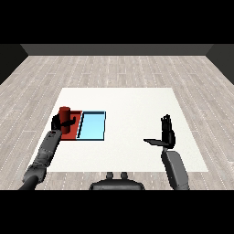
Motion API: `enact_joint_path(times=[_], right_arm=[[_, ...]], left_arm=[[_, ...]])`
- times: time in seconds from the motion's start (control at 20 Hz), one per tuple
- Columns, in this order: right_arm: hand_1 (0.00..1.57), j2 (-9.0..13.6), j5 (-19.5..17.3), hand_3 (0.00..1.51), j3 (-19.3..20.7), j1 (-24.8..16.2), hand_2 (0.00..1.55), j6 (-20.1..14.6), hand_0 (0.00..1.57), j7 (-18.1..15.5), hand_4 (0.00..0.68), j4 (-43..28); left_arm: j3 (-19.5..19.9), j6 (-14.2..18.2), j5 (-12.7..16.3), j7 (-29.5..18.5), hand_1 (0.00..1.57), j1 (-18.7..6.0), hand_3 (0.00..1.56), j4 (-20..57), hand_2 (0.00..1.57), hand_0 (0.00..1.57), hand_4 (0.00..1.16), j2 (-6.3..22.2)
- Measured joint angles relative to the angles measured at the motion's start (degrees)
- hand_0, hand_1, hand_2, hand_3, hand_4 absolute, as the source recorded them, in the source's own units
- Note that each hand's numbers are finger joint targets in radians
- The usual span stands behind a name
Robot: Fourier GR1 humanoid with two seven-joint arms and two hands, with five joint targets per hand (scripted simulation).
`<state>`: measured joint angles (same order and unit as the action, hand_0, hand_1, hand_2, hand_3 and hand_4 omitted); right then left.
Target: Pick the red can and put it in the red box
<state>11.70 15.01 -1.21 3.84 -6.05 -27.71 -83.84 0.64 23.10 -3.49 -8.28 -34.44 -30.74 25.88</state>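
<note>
The red can (64,112) stands upright over the left part of the red tray (75,125). My left hand (58,122) is curled round the can's lower half, with the thumb wrapping its right side. Whether the can rests on the tray floor or hangs just above it I cannot tell. My right hand (167,132) is far off at the table's right side, fingers straight and pointing up, thumb stretched out to the left, holding nothing.
A light blue tray (93,126) lies directly right of the red tray, touching it. The white table (132,100) stretches wide between the trays and my right hand. Grey wood floor surrounds the table.
</note>
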Motion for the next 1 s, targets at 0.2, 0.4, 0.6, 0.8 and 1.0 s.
enact_joint_path(times=[0.2,0.4,0.6,0.8,1.0], right_arm=[[0.00,0.30,-1.34,0.00,-0.06,-0.31,0.00,-0.45,0.00,-1.21,0.000,-0.97],[0.00,-0.17,-1.57,0.00,-0.19,-1.17,0.00,-0.37,0.00,-2.38,0.000,-1.98],[0.00,-0.53,-1.88,0.00,-0.32,-1.44,0.00,-0.13,0.00,-3.40,0.000,-2.06],[0.00,-1.12,-1.93,0.00,-0.76,-1.27,0.00,-0.22,0.00,-3.25,0.000,-3.55],[0.00,-0.86,-1.26,0.00,-0.38,-2.57,0.00,1.19,0.00,-4.34,0.000,-4.20]], left_arm=[[0.21,1.17,-2.26,0.89,0.53,-2.63,0.00,10.28,0.62,0.53,0.66,0.64],[0.64,2.76,-3.54,1.77,0.76,-5.28,0.00,17.66,0.76,0.76,0.67,-0.09],[2.26,0.38,-2.74,0.73,0.23,-6.54,0.00,21.49,0.45,0.23,0.69,0.36],[-0.81,-3.00,-6.30,2.58,0.00,-7.89,0.00,25.28,0.00,0.00,0.00,1.00],[-3.05,-5.45,-8.93,6.39,0.00,-9.83,0.00,28.05,0.00,0.00,0.00,1.75]])
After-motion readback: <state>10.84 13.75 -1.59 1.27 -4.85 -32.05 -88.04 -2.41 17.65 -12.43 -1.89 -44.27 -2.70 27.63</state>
